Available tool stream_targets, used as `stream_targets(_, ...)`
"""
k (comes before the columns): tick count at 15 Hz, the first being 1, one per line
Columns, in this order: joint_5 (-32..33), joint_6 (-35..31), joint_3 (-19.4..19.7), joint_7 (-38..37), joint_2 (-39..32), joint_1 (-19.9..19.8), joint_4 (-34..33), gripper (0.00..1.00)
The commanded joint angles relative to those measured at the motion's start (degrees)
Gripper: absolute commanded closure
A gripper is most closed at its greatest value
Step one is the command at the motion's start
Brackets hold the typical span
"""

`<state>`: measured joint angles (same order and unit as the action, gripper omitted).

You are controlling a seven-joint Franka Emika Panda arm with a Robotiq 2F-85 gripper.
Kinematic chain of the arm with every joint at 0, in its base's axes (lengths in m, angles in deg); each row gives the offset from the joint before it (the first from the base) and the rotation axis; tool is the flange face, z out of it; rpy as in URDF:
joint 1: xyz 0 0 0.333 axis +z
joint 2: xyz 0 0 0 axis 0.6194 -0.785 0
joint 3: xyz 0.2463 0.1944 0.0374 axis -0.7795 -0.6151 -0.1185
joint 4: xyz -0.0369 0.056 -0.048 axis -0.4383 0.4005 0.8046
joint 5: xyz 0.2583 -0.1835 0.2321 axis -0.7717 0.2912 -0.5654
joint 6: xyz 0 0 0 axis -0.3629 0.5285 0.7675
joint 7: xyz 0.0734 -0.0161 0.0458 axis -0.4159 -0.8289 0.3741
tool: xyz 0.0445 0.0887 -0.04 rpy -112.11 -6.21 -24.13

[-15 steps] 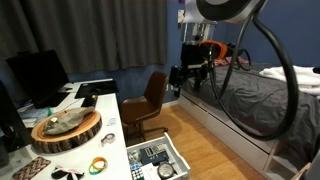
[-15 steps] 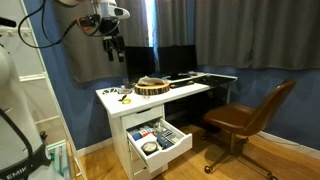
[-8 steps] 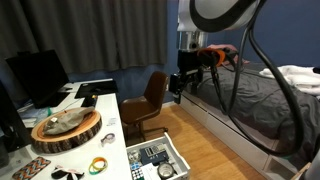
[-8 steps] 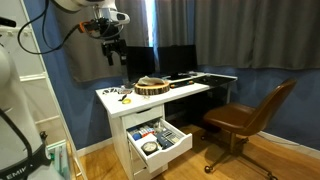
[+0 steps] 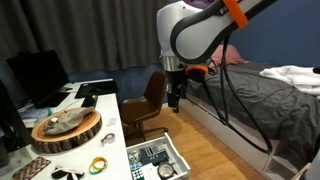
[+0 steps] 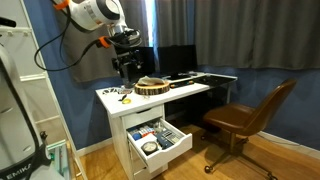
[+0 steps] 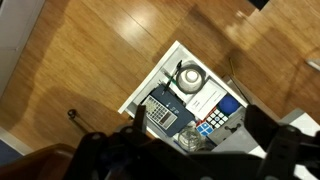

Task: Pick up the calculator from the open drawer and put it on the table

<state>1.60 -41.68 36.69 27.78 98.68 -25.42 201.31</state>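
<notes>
Spread as wide as they go and pinching nothing: so for the fingers [image 7: 100, 152] of the gripper [image 7: 190, 152], dark and blurred along the bottom of the wrist view. Pointed straight down, high in the air, well apart from everything in both exterior views.

Directly below in the wrist view: the open drawer [image 7: 148, 78], with the calculator [image 7: 157, 111] lying flat inside, close to the thin wall toward the picture's left, just beside a round dial-like item [image 7: 190, 75] and a white card [image 7: 205, 97]. Untouched so far, not yet lifted.

Judged as the approach step: hovering over the drawer, grasp not begun. Next, probably: descend a long way, line the open fingers up across the calculator's narrow sides, avoid the drawer wall and the neighbouring clutter, then close. After that, carry up to the table [image 6: 185, 90], to a bare stretch beyond the round wooden slab [image 6: 152, 86].

Against the earlier pictures: swung round and lowered, now nearer the desk's end and the chair [image 5: 150, 98], wrist turned downward as before. Same spread of fingers throughout. No change in the drawer or on the desk.
</notes>
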Motion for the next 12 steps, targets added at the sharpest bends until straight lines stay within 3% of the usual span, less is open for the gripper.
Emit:
stream_targets(1,3.12,-5.39,2.23,9.47,-8.54,0.23,-3.70,0.00)
stream_targets(7,6.15,-17.08,5.03,21.27,-17.88,-0.89,-4.96,0.00)
stream_targets(9,10.95,-20.22,5.76,20.55,-20.84,-1.39,-5.56,0.00)
stream_targets(10,7.33,-17.91,5.25,19.85,-17.69,-0.94,-3.85,0.00)
stream_targets(12,7.69,-18.44,5.44,19.83,-19.00,-1.10,-4.01,0.00)
